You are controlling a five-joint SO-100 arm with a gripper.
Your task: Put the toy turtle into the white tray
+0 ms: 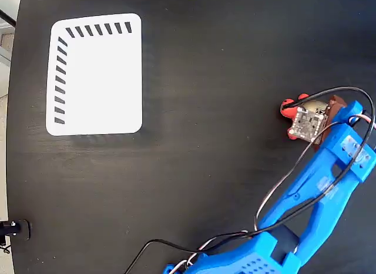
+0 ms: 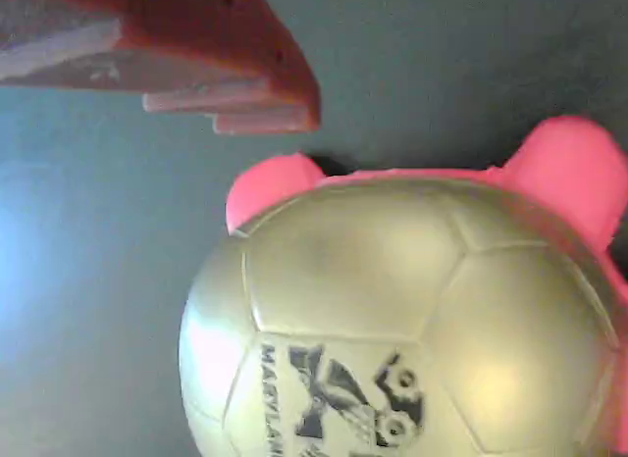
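Observation:
The toy turtle [image 1: 289, 108] sits on the black table at the right in the fixed view, its red legs sticking out from under the wrist's small circuit board. My gripper [image 1: 317, 112] hangs right over it at the end of the blue arm and looks open. In the wrist view the grey-gold shell [image 2: 392, 320] with its black printed mark fills most of the frame. One red-brown finger [image 2: 245, 84] stands above and to the left of the shell, with a gap between them. The other finger is out of view. The white tray [image 1: 97, 80] lies far off at the upper left with nothing in it.
The blue arm [image 1: 317, 191] and its cables come in from the middle of the bottom edge. Dark tabletop [image 1: 205, 109] stretches between turtle and tray. The table's left edge runs just beyond the tray, with a small black fitting [image 1: 14, 229] at the lower left.

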